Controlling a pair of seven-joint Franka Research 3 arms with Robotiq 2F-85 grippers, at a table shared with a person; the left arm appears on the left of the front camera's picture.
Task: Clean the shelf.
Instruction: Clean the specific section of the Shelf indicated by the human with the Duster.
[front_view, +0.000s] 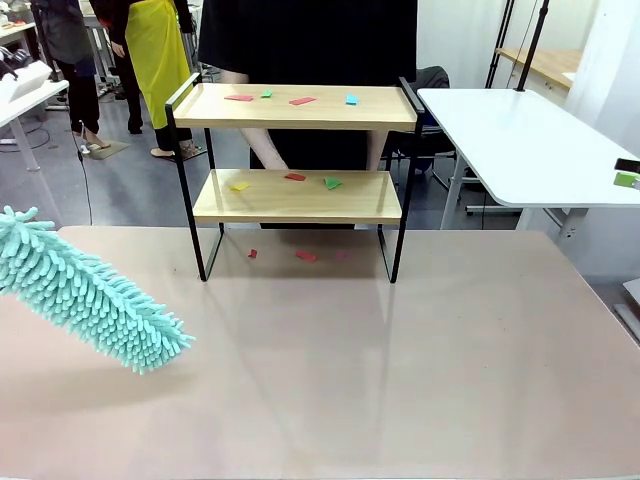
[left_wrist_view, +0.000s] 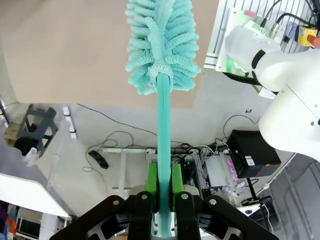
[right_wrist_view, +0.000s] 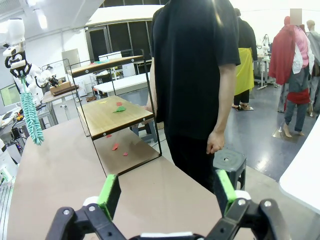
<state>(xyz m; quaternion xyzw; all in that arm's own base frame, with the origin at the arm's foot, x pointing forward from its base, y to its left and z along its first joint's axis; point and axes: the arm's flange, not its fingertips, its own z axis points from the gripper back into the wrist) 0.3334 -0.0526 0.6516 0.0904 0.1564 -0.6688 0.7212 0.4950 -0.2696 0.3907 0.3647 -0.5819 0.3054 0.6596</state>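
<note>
Biggest first: brown table (front_view: 400, 360) takes the lower two-thirds of the front view. A person (front_view: 310, 40) in black stands top centre, just behind the shelf (front_view: 300, 212). The shelf is upper centre, upright on the table's far half, all four legs down. The white side table (front_view: 520, 140) upper right is apart from it and not involved.

The teal microfibre duster (front_view: 90, 295) enters at the left edge, lower left of frame, with its head angled down. The tip is low over the table; can't tell if it touches. It's well apart from the shelf.

Bottom centre of the left wrist view: left gripper (left_wrist_view: 164, 175), green pads clamped on the duster handle, head pointing up-frame. Bottom of the right wrist view: right gripper (right_wrist_view: 167, 192), jaws wide apart, nothing between them.

Paper scraps (front_view: 302, 101):
- top board (front_view: 385, 105): four (two red, one green, one blue)
- lower board (front_view: 260, 200): three (yellow, red, green)
- a few reddish ones on the table between the legs

My read on the step: tool is gripped, this is the approach, and no sweep has begun.

Next move, as I judge it:
- raise the head to top-board height
- come in from the left end and level it so the fibres drag flat across the wood
- push the scraps off a long edge, since the frame rails rise at both ends
- keep the handle clear of the frame and the person
</note>
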